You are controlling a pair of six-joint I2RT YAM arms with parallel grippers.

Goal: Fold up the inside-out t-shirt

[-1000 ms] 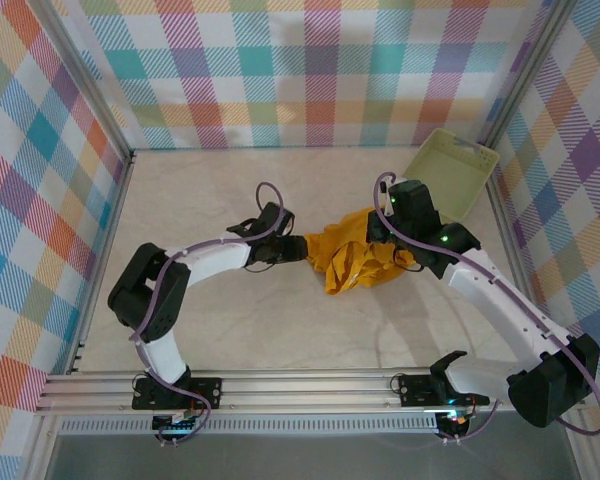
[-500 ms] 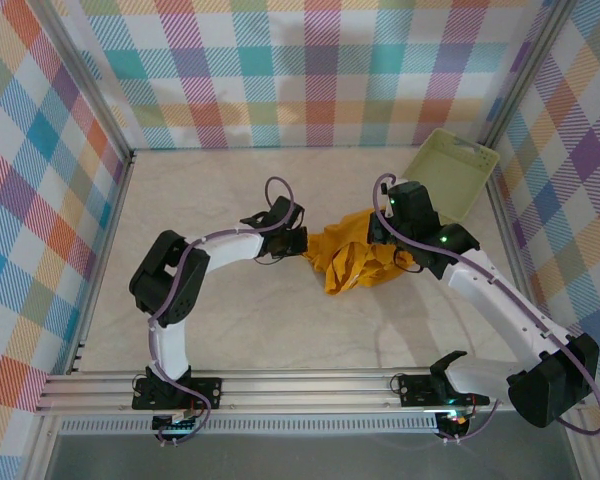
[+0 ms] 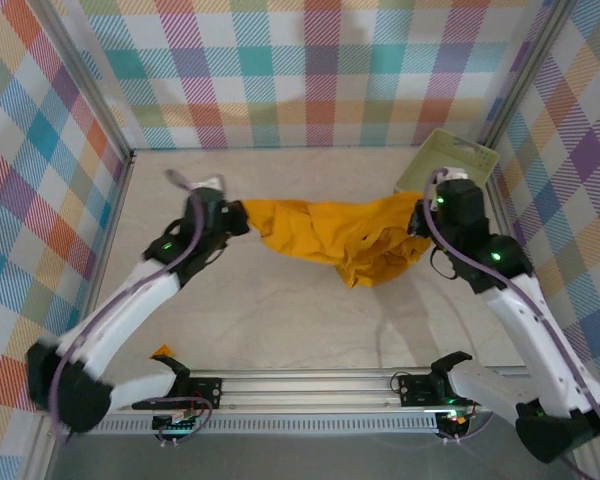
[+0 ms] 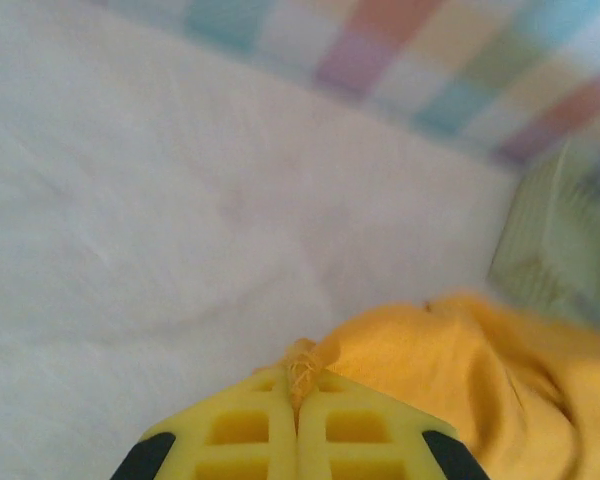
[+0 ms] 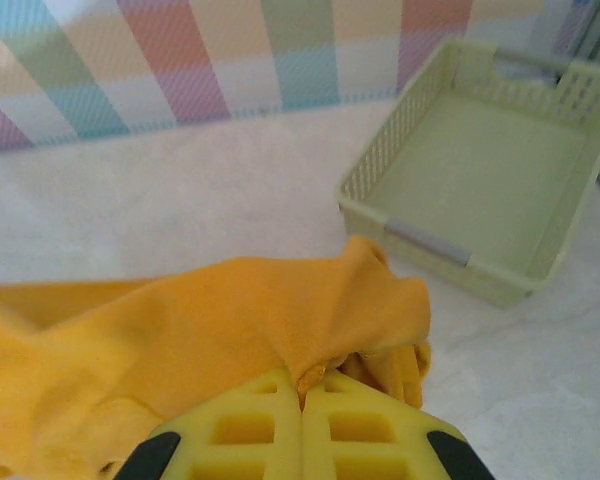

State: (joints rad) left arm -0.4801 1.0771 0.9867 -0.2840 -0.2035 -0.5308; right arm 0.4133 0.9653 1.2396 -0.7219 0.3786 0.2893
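Observation:
The mustard-orange inside-out t-shirt (image 3: 332, 236) hangs stretched between my two grippers above the middle of the table, its lower bulk sagging toward the right. My left gripper (image 3: 242, 214) is shut on the shirt's left edge; a pinch of fabric (image 4: 301, 362) sticks out between its yellow fingers (image 4: 242, 425). My right gripper (image 3: 418, 216) is shut on the shirt's right edge, with cloth (image 5: 230, 330) bunched at its closed fingers (image 5: 365, 425). The neck label is hidden.
A pale green plastic basket (image 3: 450, 170) leans at the back right corner, just behind my right gripper, and appears in the right wrist view too (image 5: 480, 170). Checked walls enclose the pale table (image 3: 270, 320) on three sides. An aluminium rail runs along the near edge.
The left gripper closed on the shirt's left edge and pulled left while the right gripper moved right and back. The crumpled heap has been drawn out into a hanging span.

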